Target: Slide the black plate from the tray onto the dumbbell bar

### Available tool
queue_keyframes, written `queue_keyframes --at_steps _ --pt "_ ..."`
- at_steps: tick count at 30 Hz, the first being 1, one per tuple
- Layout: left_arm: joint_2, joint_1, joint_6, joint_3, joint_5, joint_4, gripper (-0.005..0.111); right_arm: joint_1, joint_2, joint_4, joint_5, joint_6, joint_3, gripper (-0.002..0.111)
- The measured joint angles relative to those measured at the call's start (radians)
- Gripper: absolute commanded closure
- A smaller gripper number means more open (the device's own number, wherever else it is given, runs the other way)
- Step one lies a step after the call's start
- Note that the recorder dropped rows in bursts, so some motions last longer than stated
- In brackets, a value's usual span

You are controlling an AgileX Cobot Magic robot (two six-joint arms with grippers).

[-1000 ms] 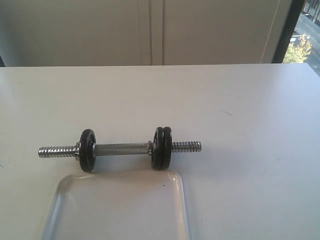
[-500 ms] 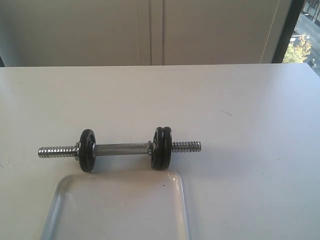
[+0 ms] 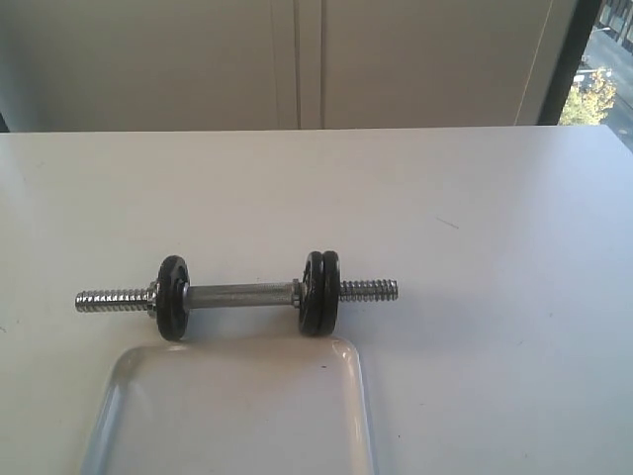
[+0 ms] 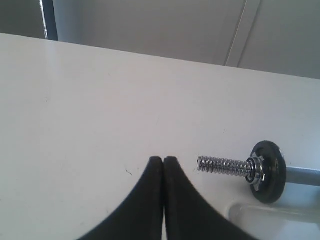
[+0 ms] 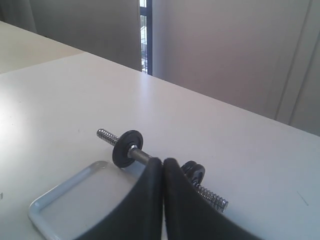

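The dumbbell bar (image 3: 242,294) lies on the white table just beyond the tray (image 3: 351,348). One black disc (image 3: 173,297) sits near its left threaded end. Two black plates (image 3: 321,292) stand pressed side by side on its right part. The visible part of the tray holds nothing. Neither gripper shows in the exterior view. My left gripper (image 4: 163,159) is shut and empty, held well above the table, away from the bar. Shut and empty too, my right gripper (image 5: 163,161) is held high, well back from the tray (image 5: 65,210) and the bar (image 5: 140,154).
The white table (image 3: 475,198) stretches wide behind and to the right of the bar. A grey wall with panel seams stands beyond its far edge, with a window strip (image 3: 593,89) at the far right.
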Motion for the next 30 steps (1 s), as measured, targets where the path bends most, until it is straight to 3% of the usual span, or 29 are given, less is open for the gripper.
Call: queue_keyframes --at_steps 11,20,30 --pt "0.000 -0.030 0.049 0.035 -0.021 -0.013 0.107 0.000 0.000 0.000 0.000 0.000 0.000 0.108" --pt "0.000 -0.032 0.226 0.217 -0.311 -0.059 0.107 0.000 0.000 0.000 0.000 0.000 0.000 0.108" --pt "-0.002 -0.043 0.308 0.311 -0.299 -0.059 0.107 0.000 0.000 0.000 0.000 0.000 0.000 0.108"
